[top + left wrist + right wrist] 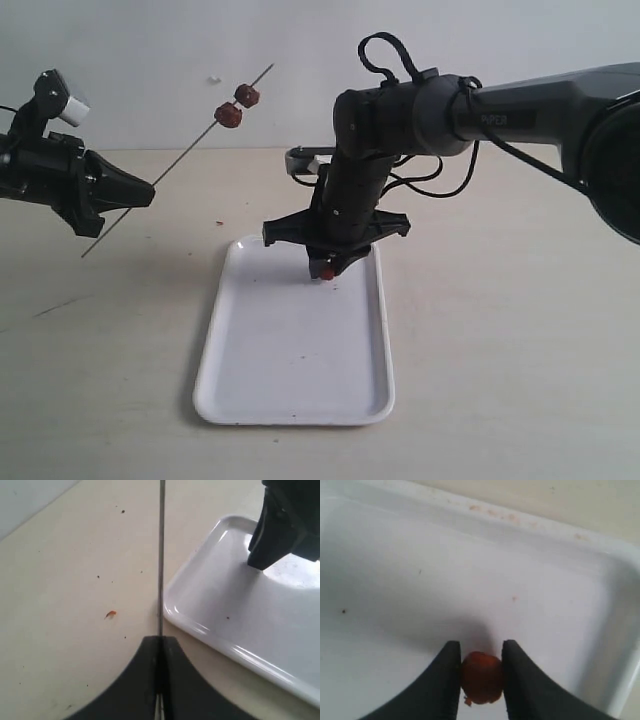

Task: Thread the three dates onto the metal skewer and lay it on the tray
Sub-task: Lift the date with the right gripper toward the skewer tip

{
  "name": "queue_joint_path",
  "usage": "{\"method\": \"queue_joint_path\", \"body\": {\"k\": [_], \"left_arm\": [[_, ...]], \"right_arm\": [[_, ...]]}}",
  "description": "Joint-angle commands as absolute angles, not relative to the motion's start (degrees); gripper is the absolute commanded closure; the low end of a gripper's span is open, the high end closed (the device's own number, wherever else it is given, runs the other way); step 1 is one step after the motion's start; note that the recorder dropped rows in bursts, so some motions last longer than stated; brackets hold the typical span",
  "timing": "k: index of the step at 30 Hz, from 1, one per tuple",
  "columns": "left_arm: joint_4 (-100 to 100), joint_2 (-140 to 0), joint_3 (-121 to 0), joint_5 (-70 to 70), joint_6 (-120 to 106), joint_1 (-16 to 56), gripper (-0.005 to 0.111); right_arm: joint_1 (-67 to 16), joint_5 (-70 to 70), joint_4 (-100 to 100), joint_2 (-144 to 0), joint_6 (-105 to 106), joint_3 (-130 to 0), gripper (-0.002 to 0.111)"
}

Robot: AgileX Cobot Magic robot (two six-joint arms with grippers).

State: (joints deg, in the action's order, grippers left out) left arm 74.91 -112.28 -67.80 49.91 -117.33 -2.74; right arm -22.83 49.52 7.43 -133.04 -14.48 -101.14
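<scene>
The right gripper (pixel 328 271) pointed straight down over the 12 o'clock end of the white tray (pixel 290 360), its two black fingers (pixel 449 680) pinched narrow on one reddish-brown date (pixel 481 677). Whether that date touched the tray floor could not be told.

The left gripper (pixel 148 192), off toward 10 o'clock from the tray in the exterior view, was closed tight on the metal skewer (pixel 180 158), clamping it near its lower end. The rod slanted up toward 1 o'clock, clear of the table. Two dates were threaded on its upper part, the lower one (pixel 228 115) just beside the upper one (pixel 247 95), short of the tip.

A small orange scrap (pixel 110 614) lay on the beige table (pixel 500 380) near the tray's 11 o'clock corner.
</scene>
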Motion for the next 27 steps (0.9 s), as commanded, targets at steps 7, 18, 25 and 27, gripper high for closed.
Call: {"method": "queue_joint_path", "body": {"k": [7,18,25,27], "left_arm": [[75.33,-112.2,-67.84,52.45,-114.95,-2.87,0.107],[66.9,-112.2,-67.51,54.91,-104.0,-2.87,0.107],[59.87,-112.2,-67.51,56.15,-91.62,-1.64,0.107],[58.42,-112.2,-67.51,57.15,-89.86,-0.13,0.107]], "right_arm": [[-22.67,52.24,2.6,-128.25,-18.11,-101.05,0.08],[-22.57,54.27,-9.77,-126.35,-36.48,-101.05,0.08],[-22.33,54.27,-18.03,-125.42,-44.2,-101.05,0.08],[-21.8,54.07,-18.4,-125.08,-46.38,-101.05,0.08]]}}
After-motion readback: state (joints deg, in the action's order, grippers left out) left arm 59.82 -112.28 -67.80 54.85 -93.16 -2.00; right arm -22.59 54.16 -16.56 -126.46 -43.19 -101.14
